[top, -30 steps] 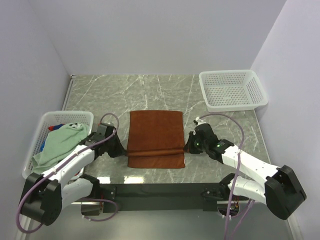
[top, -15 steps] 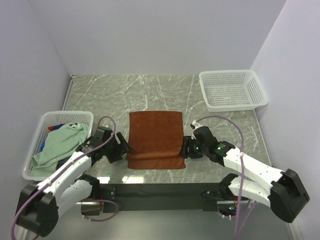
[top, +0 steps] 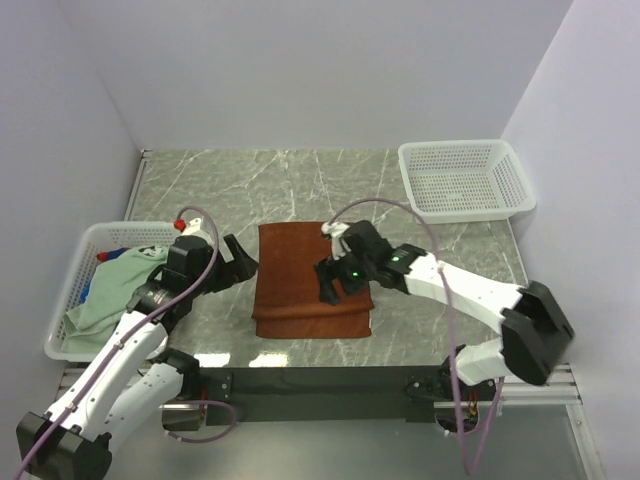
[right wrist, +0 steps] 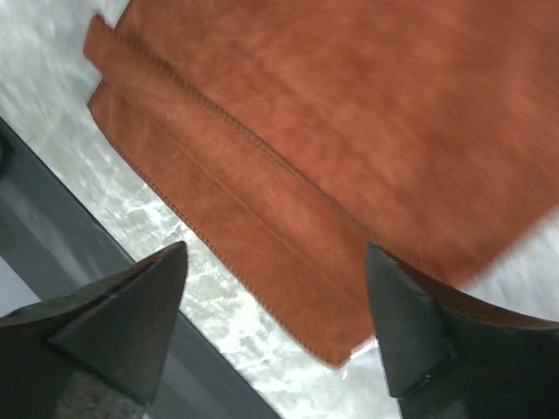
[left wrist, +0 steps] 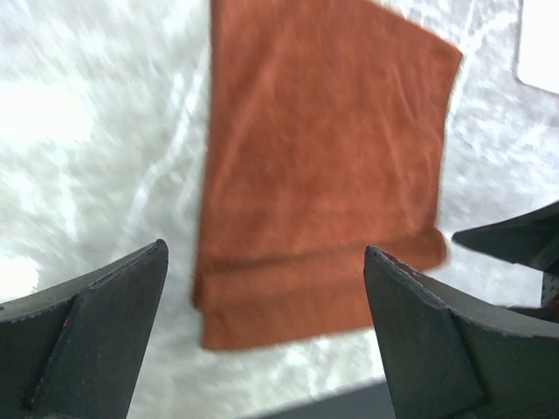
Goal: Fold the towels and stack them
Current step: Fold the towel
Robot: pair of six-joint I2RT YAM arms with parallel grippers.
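The rust-brown towel (top: 311, 280) lies flat in the middle of the table, with a narrow folded band along its near edge. My left gripper (top: 240, 262) hovers open just left of that towel, holding nothing. In the left wrist view the towel (left wrist: 323, 166) shows between the spread fingers (left wrist: 96, 340) of the gripper (left wrist: 266, 340). My right gripper (top: 333, 283) hangs open over the towel's right half. The right wrist view shows the gripper (right wrist: 275, 323) above the towel's (right wrist: 349, 148) stitched near corner. A mint-green towel (top: 120, 285) lies heaped in the left basket.
The white mesh basket (top: 70, 300) at the left holds the green towel and bits of blue and red cloth. A second white basket (top: 465, 180) stands at the back right. The dark front rail (right wrist: 87, 288) runs just beyond the towel's near edge.
Both grippers have opened and let go of the towel's sides. The left has lifted and drawn back to the left; the right has swung left over the towel.
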